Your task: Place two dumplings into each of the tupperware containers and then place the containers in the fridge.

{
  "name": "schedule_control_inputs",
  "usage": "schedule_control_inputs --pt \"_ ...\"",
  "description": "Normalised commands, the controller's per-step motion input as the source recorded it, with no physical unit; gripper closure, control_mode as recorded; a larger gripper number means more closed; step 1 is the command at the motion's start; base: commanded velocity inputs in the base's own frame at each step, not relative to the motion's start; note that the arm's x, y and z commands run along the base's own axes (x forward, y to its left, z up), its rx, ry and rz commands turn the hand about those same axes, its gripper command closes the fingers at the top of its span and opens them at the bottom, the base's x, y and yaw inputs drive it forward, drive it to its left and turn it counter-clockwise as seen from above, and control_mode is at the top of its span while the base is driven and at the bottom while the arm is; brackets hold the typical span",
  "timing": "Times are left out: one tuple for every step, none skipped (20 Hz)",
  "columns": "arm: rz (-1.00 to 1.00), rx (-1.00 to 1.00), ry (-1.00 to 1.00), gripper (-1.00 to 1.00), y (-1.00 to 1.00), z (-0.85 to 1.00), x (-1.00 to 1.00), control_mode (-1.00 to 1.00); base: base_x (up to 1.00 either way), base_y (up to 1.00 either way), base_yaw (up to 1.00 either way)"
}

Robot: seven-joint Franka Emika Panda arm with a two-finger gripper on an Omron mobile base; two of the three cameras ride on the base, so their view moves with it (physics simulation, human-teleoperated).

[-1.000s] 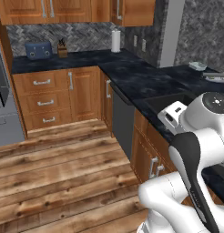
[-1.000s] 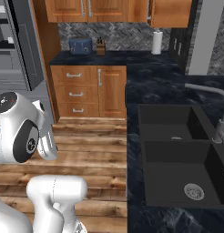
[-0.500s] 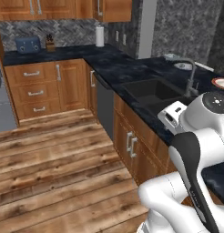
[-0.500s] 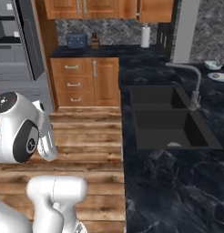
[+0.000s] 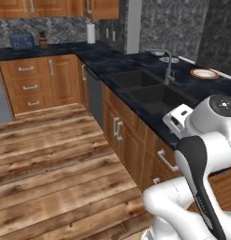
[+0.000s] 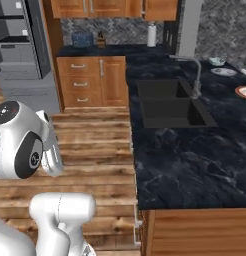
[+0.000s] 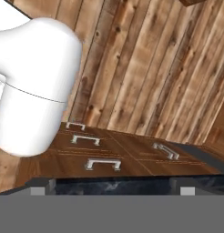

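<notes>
Two pale shallow tupperware containers [image 6: 226, 71] [image 5: 169, 59] sit on the dark counter behind the faucet, far from my arm. At this distance the dumplings are too small to make out. The grey fridge [image 6: 19, 55] stands at the far left, past the wooden drawers. My gripper [image 7: 112, 191] is open with nothing between its widely spaced tips. It hangs folded back near my own body, and the hand view looks over floorboards and cabinet drawer fronts.
A red-rimmed plate [image 5: 204, 73] [image 6: 243, 91] lies on the counter right of the black double sink [image 6: 170, 102] and its faucet [image 5: 168, 65]. On the back counter stand a paper towel roll [image 5: 91, 33], a blue toaster [image 5: 22, 41] and a knife block [image 6: 100, 39]. The wooden floor [image 5: 51, 159] is open.
The whole scene has shifted in both base views: the base has moved along the counter, leaving the sink and faucet farther off and bringing the red-rimmed plate into full view. The arm keeps its folded pose and the gripper stays open.
</notes>
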Motion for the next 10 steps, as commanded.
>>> schedule_control_inputs --pt "0.00 0.00 0.00 -1.00 0.00 0.00 0.00 1.00 -1.00 0.14 -0.09" --pt "0.00 0.00 0.00 -1.00 0.00 0.00 0.00 1.00 -1.00 0.16 -0.09" --pt "0.00 0.00 0.00 -1.00 0.00 0.00 0.00 1.00 -1.00 0.15 -0.08" --pt "0.00 0.00 0.00 -1.00 0.00 0.00 0.00 1.00 -1.00 0.06 -0.06" --pt "0.00 0.00 0.00 -1.00 0.00 0.00 0.00 1.00 -1.00 0.00 -0.01" --pt "0.00 0.00 0.00 -1.00 0.00 0.00 0.00 1.00 -1.00 0.00 0.00" --pt "0.00 0.00 0.00 -1.00 0.00 0.00 0.00 1.00 -1.00 -0.06 0.00" --pt "0.00 0.00 0.00 -1.00 0.00 0.00 0.00 1.00 -1.00 -0.26 0.00" --pt "0.00 0.00 0.00 -1.00 0.00 0.00 0.00 1.00 -1.00 -0.46 0.00" --pt "0.00 0.00 0.00 -1.00 0.00 0.00 0.00 1.00 -1.00 -0.59 0.00"
